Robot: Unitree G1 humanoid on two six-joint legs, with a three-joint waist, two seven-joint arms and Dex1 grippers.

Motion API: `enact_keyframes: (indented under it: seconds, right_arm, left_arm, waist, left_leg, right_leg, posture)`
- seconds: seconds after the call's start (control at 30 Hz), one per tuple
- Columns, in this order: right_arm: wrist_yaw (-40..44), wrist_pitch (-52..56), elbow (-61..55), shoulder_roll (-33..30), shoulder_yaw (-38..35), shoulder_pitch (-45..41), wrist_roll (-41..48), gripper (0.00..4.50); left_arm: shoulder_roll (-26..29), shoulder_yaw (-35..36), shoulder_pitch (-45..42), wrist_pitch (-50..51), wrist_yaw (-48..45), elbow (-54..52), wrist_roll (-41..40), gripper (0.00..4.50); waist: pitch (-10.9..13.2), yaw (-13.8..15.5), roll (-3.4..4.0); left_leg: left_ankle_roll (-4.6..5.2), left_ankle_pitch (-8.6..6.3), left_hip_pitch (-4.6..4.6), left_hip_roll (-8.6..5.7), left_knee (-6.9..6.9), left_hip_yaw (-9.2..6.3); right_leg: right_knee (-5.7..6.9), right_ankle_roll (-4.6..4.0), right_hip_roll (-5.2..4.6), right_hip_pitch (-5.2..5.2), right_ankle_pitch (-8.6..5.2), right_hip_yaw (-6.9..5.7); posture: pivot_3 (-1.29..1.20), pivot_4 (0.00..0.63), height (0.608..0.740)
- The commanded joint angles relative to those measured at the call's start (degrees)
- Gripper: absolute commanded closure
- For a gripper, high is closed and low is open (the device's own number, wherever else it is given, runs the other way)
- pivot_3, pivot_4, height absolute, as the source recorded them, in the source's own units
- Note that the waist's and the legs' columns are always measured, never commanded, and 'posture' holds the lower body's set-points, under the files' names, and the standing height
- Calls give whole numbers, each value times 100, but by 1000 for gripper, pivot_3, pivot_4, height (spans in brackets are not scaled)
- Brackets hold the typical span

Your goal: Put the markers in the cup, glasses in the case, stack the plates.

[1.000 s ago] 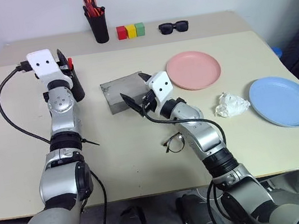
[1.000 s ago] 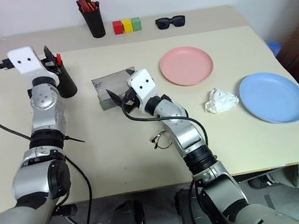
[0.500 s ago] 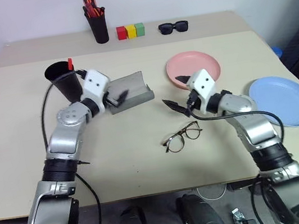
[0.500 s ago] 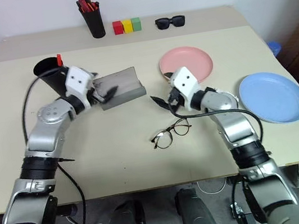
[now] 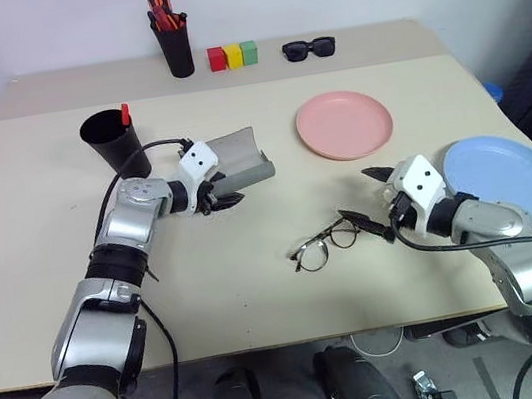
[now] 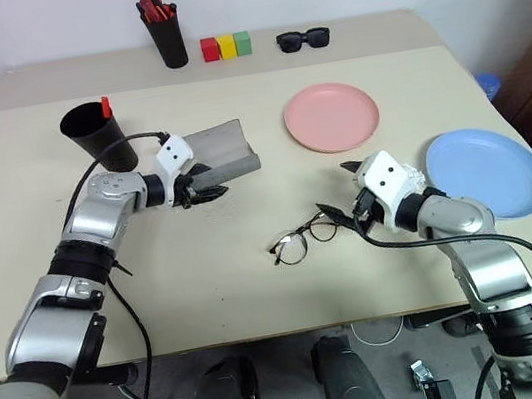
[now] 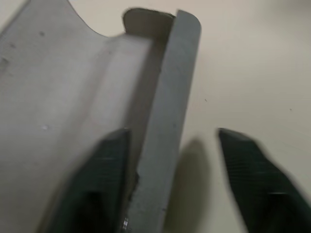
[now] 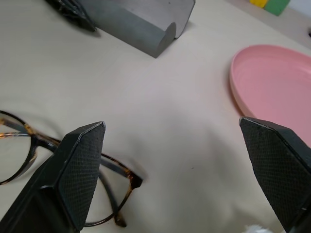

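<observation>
The grey case lies open at the table's middle. My left gripper is open astride its near wall, one finger inside the trough and the other outside, apart from the wall. The tortoiseshell glasses lie in front of the case. My right gripper is wide open just right of them, with one fingertip beside a temple arm. A red-capped marker stands in the black cup. The pink plate and the blue plate lie apart on the right.
Along the back edge stand a black pen holder with orange-topped pens, three coloured blocks and black sunglasses. The table's right edge runs just beyond the blue plate.
My left gripper swung down from the cup to the case and set its fingers across the near wall. My right gripper drew back rightward from the case to beside the glasses.
</observation>
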Motion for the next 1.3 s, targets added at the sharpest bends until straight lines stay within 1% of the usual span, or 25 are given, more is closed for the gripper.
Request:
enact_keyframes:
  seconds: [0.03, 0.07, 0.1, 0.2, 0.27, 0.37, 0.47, 0.57, 0.7, 0.8, 0.9, 0.93, 1.07, 1.2, 1.23, 1.3]
  right_arm:
    - [-122, 5, -380, 44, 18, 64, 13, 0]
    - [-138, 0, -401, 56, 55, 84, -3, 0]
    - [-154, -6, -406, 72, 91, 90, -17, 0]
    - [-183, 12, -418, 108, 177, 46, -2, 0]
    - [-180, 16, -425, 124, 237, 8, 16, 0]
    - [-162, 80, -448, 198, 314, -95, 105, 0]
    - [-117, 130, -439, 256, 397, -209, 169, 0]
    - [-64, 112, -360, 266, 498, -309, 172, 0]
    - [-2, 95, -300, 240, 570, -385, 151, 0]
    - [168, 16, -277, 21, 637, -419, 30, 0]
    - [294, -147, -279, -208, 663, -461, -154, 0]
    - [325, -205, -290, -284, 667, -479, -215, 0]
    - [456, -448, -377, -550, 690, -574, -459, 0]
    - [630, -763, -463, -898, 762, -573, -806, 0]
    - [651, -946, -455, -1005, 804, -532, -966, 0]
    - [642, -1277, -417, -1173, 887, -439, -1274, 0]
  left_arm:
    - [-22, 145, -33, -172, -97, -101, 7, 3938]
    - [-24, 157, 1, -204, -100, -127, 12, 4359]
    - [-11, 160, 54, -297, -119, -179, 24, 4442]
    - [96, 137, 295, -739, -204, -502, 90, 4442]
    - [255, 159, 591, -907, -517, -985, -30, 4442]
    - [645, 172, 1192, -1151, -1110, -1946, -246, 4442]
    - [1017, 144, 1600, -1166, -1484, -2574, -291, 4442]
    - [1193, 126, 1795, -1104, -1576, -2877, -229, 4442]
    - [1171, 188, 1808, -799, -1552, -2952, -315, 4442]
    - [1107, 267, 1709, -627, -1529, -2904, -431, 3604]
    - [1075, 302, 1681, -939, -1426, -2882, -367, 2089]
    - [1054, 327, 1682, -1033, -1396, -2876, -374, 1666]
    - [982, 538, 1677, -1143, -1137, -2926, -445, 1666]
    - [959, 972, 1925, -876, -814, -3447, -799, 1666]
    - [971, 1120, 2081, -753, -696, -3675, -908, 1666]
    - [999, 1550, 2733, -388, -359, -4445, -1214, 1666]
  waist:
    - [0, 12, 0]
    - [0, 13, 0]
    - [0, 10, 0]
    - [0, 4, 0]
    - [0, -2, 0]
    - [0, -29, 1]
    - [0, -15, 2]
    - [1, 23, 3]
    - [1, 126, 3]
    - [1, 146, 3]
    - [1, 145, 2]
    - [1, 145, 3]
    - [0, 139, 3]
    - [0, 139, 3]
    - [0, 137, 4]
    - [-2, 112, 8]
  left_leg:
    - [0, 0, 0, 0, 0, 0]
    - [0, 0, 0, 0, 0, 0]
    - [0, 0, 0, 0, 1, 0]
    - [0, 0, 1, 0, 1, 0]
    - [0, 0, 0, 0, 1, 0]
    - [0, 0, 1, 4, 0, 2]
    - [0, 0, 2, 6, 0, 2]
    - [0, 0, 2, 5, 5, 4]
    - [3, -2, 2, 3, 11, 5]
    - [4, -2, 2, 3, 11, 5]
    - [5, -2, 1, 3, 12, 6]
    - [5, -2, 1, 3, 12, 6]
    - [5, -2, 3, 3, 12, 6]
    - [5, -2, 2, 4, 11, 6]
    - [5, -3, 2, 4, 11, 6]
    - [5, -3, 3, 5, 11, 7]
  right_leg:
    - [0, 0, 0, 0, 0, 0]
    - [0, 0, 0, 0, 0, 0]
    - [1, 0, 0, 0, 0, 0]
    - [1, 0, 0, 0, 0, 1]
    - [1, 0, 0, 0, 0, 1]
    - [2, -1, 0, 0, 0, 2]
    - [5, -2, 1, 0, -1, 2]
    - [5, -6, -1, 1, -3, 2]
    - [3, -12, -2, 3, -6, 3]
    - [3, -11, -2, 3, -6, 3]
    - [3, -11, -2, 3, -5, 3]
    - [4, -10, -2, 2, -5, 3]
    - [4, -5, -1, 2, -2, 3]
    - [4, -3, -1, 1, -1, 3]
    - [4, -3, -1, 1, -1, 3]
    - [5, -2, -2, 2, -1, 4]
  posture:
    - [0, 150, 722]
    - [0, 150, 722]
    - [0, 150, 722]
    - [0, 150, 722]
    - [0, 150, 722]
    - [0, 150, 722]
    - [0, 150, 722]
    - [0, 150, 722]
    - [0, 150, 722]
    - [0, 150, 722]
    - [0, 150, 722]
    - [0, 150, 722]
    - [0, 150, 722]
    - [0, 150, 722]
    - [0, 150, 722]
    - [0, 150, 722]
